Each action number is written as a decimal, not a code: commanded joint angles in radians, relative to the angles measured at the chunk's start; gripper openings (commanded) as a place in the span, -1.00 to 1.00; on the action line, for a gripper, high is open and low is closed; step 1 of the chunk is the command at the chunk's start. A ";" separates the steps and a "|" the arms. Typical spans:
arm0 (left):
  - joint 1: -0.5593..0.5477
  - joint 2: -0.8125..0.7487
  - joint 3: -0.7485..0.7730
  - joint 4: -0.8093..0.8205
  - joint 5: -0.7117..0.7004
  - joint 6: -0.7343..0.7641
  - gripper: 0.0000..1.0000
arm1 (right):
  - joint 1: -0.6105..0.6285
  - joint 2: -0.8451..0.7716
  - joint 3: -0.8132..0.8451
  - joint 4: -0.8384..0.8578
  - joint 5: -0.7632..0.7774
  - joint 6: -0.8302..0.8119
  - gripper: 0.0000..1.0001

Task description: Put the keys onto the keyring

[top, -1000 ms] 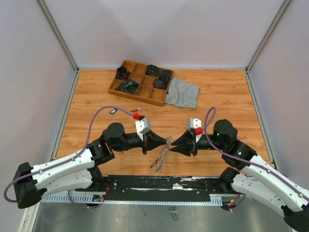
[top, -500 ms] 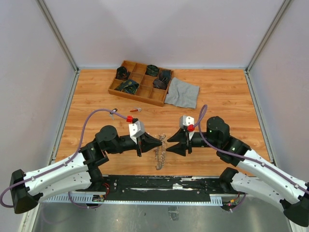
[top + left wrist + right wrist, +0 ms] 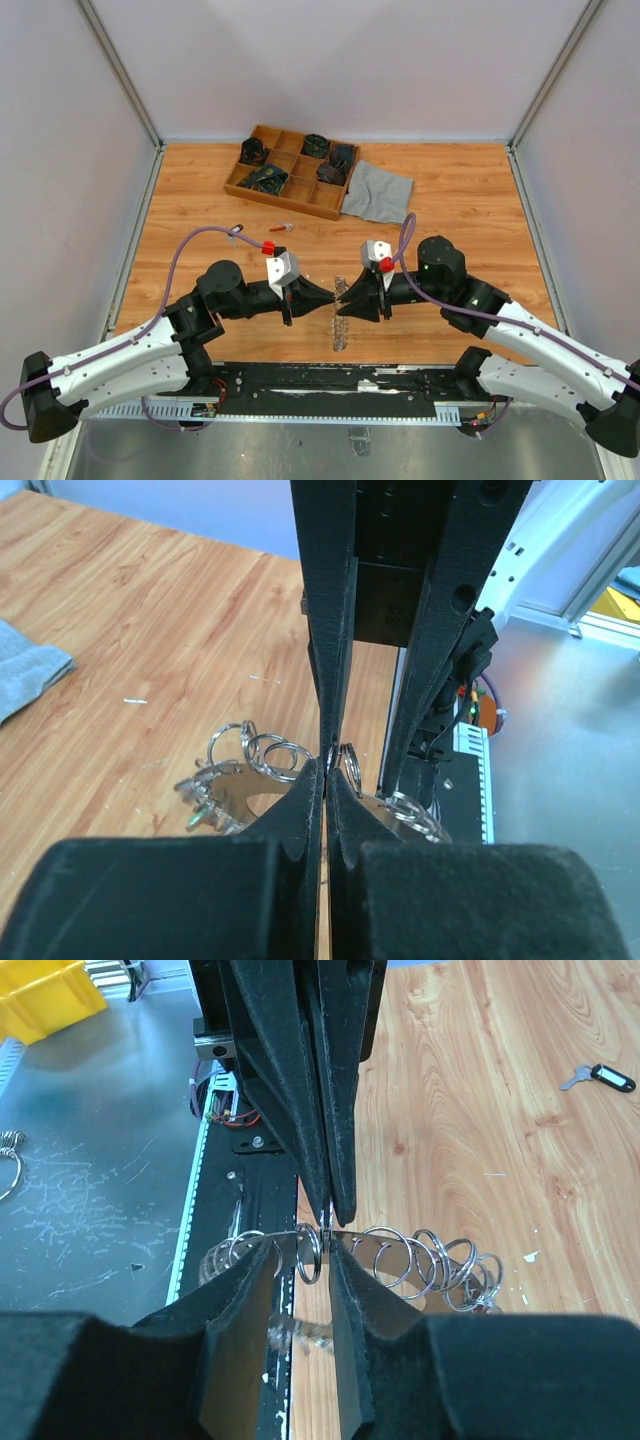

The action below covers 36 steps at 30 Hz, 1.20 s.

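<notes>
**Keyring (image 3: 340,325) held at near centre of desk (image 3: 470,200)**

Wooden tray (image 3: 280,201) and grey cloth (image 3: 378,193) sit well back, out of the way. My left pincer (image 3: 333,297) is clenched on the keyring's wire, the bunch trailing toward the near edge. My right pincer (image 3: 347,298), meeting it tip to tip, stands part-open astride one small ring (image 3: 310,1245). A loose red-tagged key (image 3: 281,228) lies beyond, nearer my left arm, nothing blocking it.

A wooden compartment tray (image 3: 300,186) holding dark items stands far back on the table (image 3: 470,215); a grey cloth (image 3: 378,192) touches its right end.
</notes>
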State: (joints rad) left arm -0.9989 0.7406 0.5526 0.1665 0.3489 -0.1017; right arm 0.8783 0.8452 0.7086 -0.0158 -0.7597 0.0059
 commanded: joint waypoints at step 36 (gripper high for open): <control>-0.005 -0.097 0.055 -0.113 -0.187 -0.042 -0.99 | 0.037 -0.086 0.100 -0.272 0.730 0.058 -0.13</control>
State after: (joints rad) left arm -1.0035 0.6720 0.5453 0.0849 0.2085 -0.1139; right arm 0.8989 0.7105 0.7578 -0.2153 -0.2428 0.0299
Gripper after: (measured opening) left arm 0.012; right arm 0.433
